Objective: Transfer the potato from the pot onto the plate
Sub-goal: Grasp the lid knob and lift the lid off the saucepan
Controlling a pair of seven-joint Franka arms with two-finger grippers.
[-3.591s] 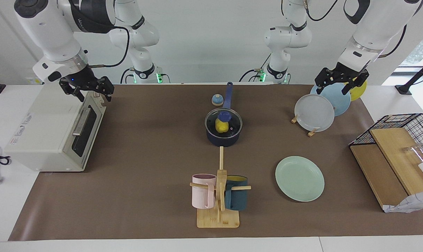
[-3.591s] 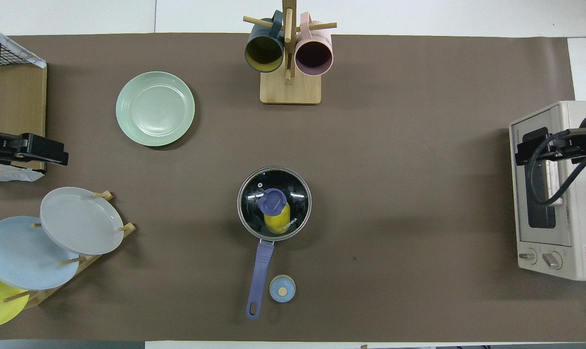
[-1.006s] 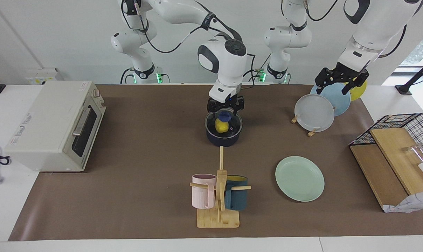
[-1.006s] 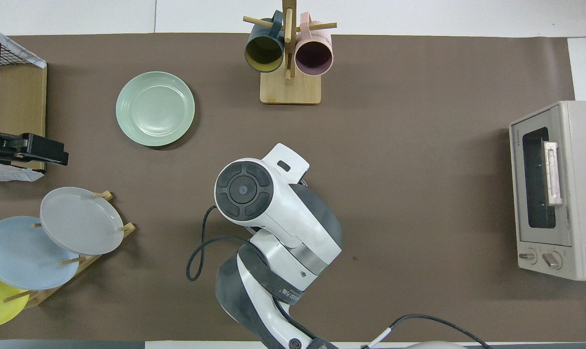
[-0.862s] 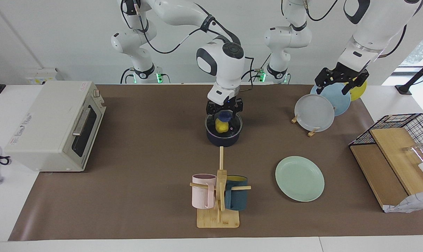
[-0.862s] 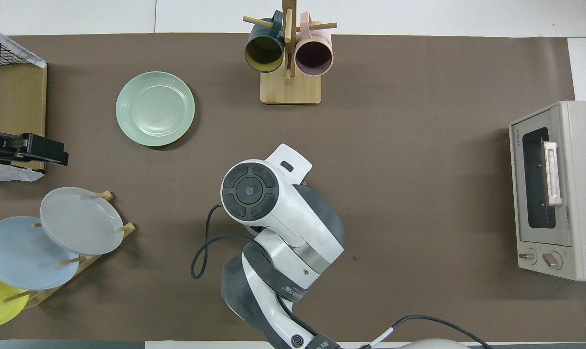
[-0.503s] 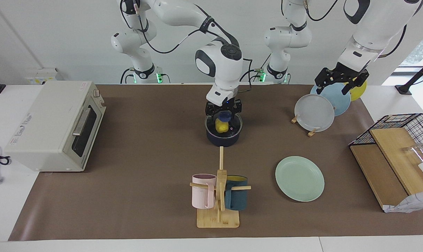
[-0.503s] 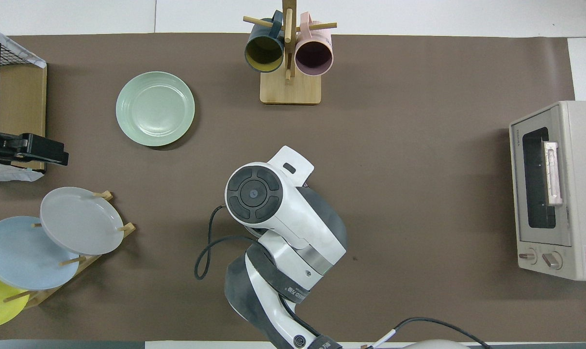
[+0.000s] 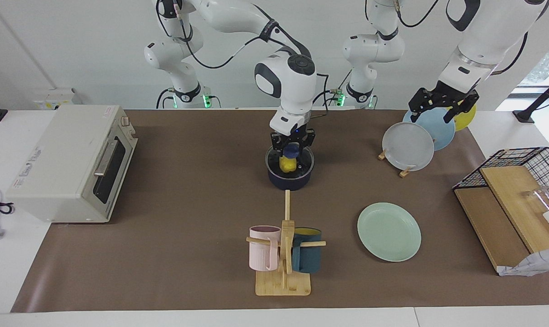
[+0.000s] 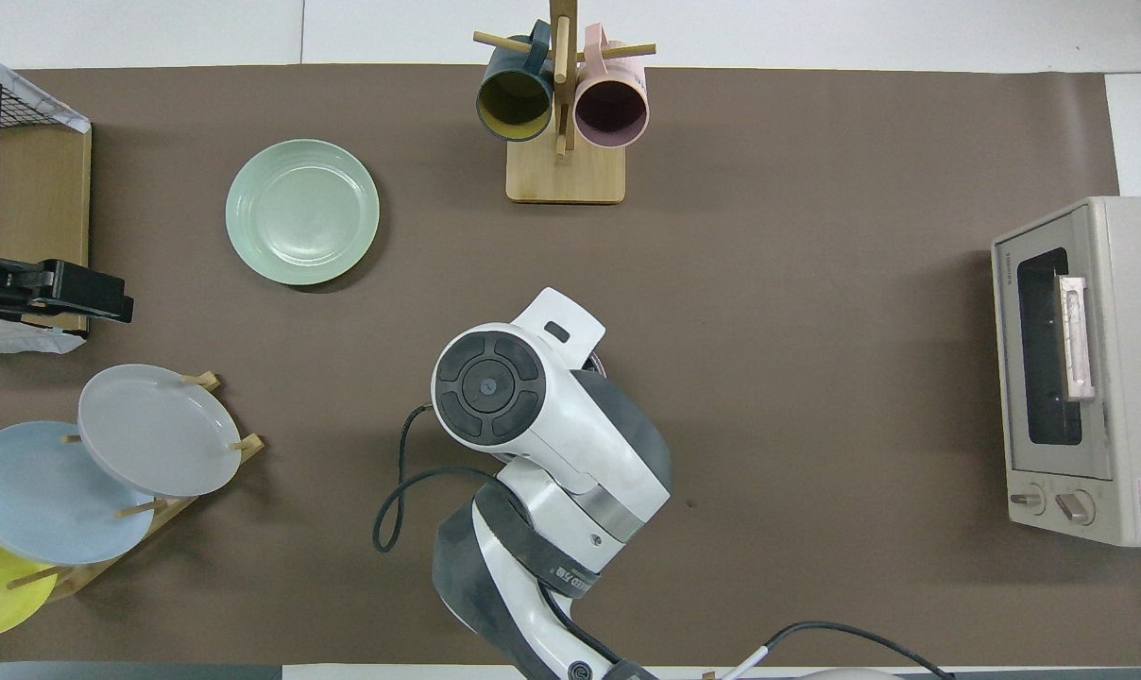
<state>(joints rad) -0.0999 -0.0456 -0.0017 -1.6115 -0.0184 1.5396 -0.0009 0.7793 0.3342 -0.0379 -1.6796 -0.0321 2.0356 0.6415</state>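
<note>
The dark navy pot (image 9: 289, 180) stands mid-table with a glass lid on it. The yellow potato (image 9: 287, 164) shows through the lid, inside the pot. My right gripper (image 9: 292, 147) is down at the lid's blue knob (image 9: 292, 150), which sits between its two fingers. In the overhead view the right arm hides the pot and potato. The mint-green plate (image 9: 389, 231) lies bare, farther from the robots and toward the left arm's end; it also shows in the overhead view (image 10: 302, 212). My left gripper (image 9: 442, 109) waits open up beside the plate rack.
A toaster oven (image 9: 70, 163) stands at the right arm's end. A wooden mug tree (image 9: 283, 254) with a pink and a teal mug is farther out than the pot. A rack (image 9: 415, 141) holds grey, blue and yellow plates. A wire basket with boards (image 9: 515, 190) is at the left arm's end.
My right arm swung from above the toaster oven to the pot and lowered its gripper around the lid knob. In the last half second its gripper closed on the knob. The left arm has not moved.
</note>
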